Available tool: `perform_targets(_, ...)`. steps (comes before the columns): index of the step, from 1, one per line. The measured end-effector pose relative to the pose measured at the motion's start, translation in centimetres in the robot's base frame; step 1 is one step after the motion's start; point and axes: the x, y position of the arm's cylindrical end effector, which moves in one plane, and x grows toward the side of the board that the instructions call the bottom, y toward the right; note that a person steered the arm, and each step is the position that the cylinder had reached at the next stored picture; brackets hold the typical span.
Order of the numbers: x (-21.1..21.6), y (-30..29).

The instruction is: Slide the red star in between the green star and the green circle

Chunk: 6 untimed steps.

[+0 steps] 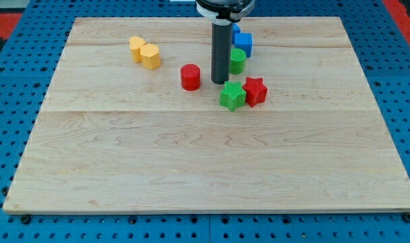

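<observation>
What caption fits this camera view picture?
My tip sits between red cylinder and green circle, above green star touching red star.

A pale wooden board [205,155] is seen lying on a blue perforated surface [9,101]. The dark rod is lowered near the view's top centre, and my tip [219,82] is set on the board between the red cylinder block [190,77] to the view's left and the green circle block [237,61], which is partly hidden behind the rod. Just below the tip, the green star block [232,95] is found touching the red star block [255,91] on its right. A blue block [243,43] is placed above the green circle. Two yellow blocks [145,52], touching, are seen at upper left.
</observation>
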Motion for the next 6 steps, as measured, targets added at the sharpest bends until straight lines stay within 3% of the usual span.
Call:
perform_targets(2,0.0,-9.7)
perform_targets(3,0.0,-11.8)
perform_targets(4,1.1,-11.6)
perform_targets(6,9.5,-6.3)
